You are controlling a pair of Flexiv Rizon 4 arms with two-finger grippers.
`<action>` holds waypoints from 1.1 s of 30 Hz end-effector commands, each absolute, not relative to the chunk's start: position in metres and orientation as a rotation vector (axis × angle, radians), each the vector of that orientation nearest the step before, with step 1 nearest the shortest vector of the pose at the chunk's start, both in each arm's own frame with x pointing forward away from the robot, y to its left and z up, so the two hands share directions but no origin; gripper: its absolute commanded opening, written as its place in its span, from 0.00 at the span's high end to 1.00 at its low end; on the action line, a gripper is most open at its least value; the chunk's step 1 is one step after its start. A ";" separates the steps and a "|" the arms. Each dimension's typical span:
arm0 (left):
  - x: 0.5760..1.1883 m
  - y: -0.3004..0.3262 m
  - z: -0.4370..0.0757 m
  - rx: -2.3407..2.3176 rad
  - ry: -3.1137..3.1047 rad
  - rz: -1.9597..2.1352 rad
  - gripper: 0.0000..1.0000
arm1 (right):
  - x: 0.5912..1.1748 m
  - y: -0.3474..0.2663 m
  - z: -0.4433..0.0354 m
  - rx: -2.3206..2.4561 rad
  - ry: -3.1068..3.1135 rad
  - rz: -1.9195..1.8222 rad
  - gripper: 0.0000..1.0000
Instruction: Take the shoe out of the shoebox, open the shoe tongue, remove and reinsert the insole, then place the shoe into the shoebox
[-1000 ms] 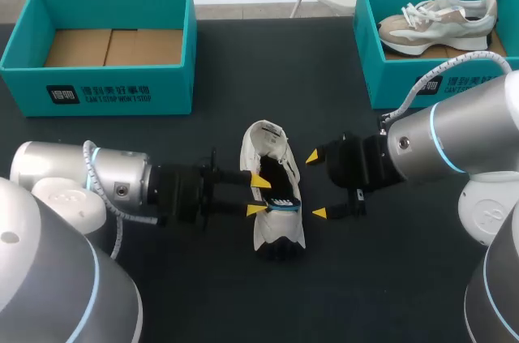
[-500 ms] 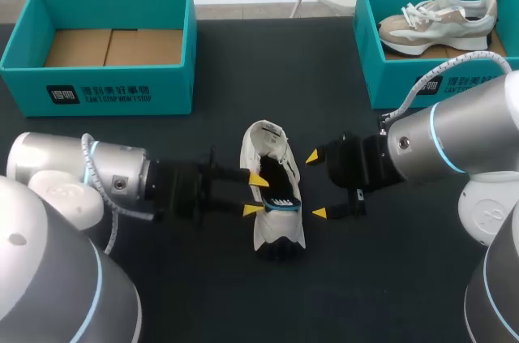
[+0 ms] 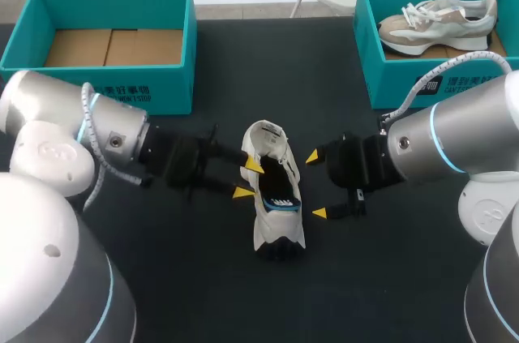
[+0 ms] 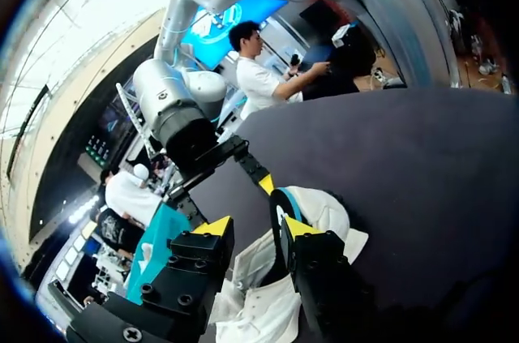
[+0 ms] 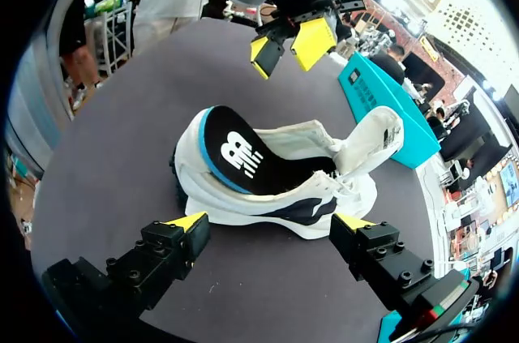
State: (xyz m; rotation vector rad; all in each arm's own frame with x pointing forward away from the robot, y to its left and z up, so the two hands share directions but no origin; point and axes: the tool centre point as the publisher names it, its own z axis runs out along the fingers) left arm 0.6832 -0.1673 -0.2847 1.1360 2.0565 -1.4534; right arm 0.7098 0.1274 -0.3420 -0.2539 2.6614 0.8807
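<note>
The white shoe (image 3: 274, 205) lies on the dark matte bench (image 3: 203, 294), between the two pincers and out of both boxes. Its soft padded tongue (image 3: 263, 136) is folded outward. The thin black insole (image 5: 235, 152), edged in blue, has its heel end raised above the collar.

The left pincer (image 3: 248, 178) has its blocky black fingers spread, and their yellow wedge tips are close to one side of the shoe. I cannot tell whether a tip touches it. The left arm lies low, angled in towards the shoe.

The right pincer (image 3: 316, 185) is spread wider, with the shoe's rubbery sole edge just ahead of it and untouched. The right arm slants steeply down towards the shoe.

A teal cardboard shoebox (image 3: 122, 92) with a brown floor stands well beyond the left pincer. A second teal box (image 3: 381, 75), beyond the right pincer, holds a beige-and-white sneaker (image 3: 438, 19).
</note>
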 end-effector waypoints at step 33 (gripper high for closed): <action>0.705 -0.167 -0.267 1.510 2.286 -1.321 0.00 | 0.743 0.050 -0.263 -0.380 2.750 0.734 0.00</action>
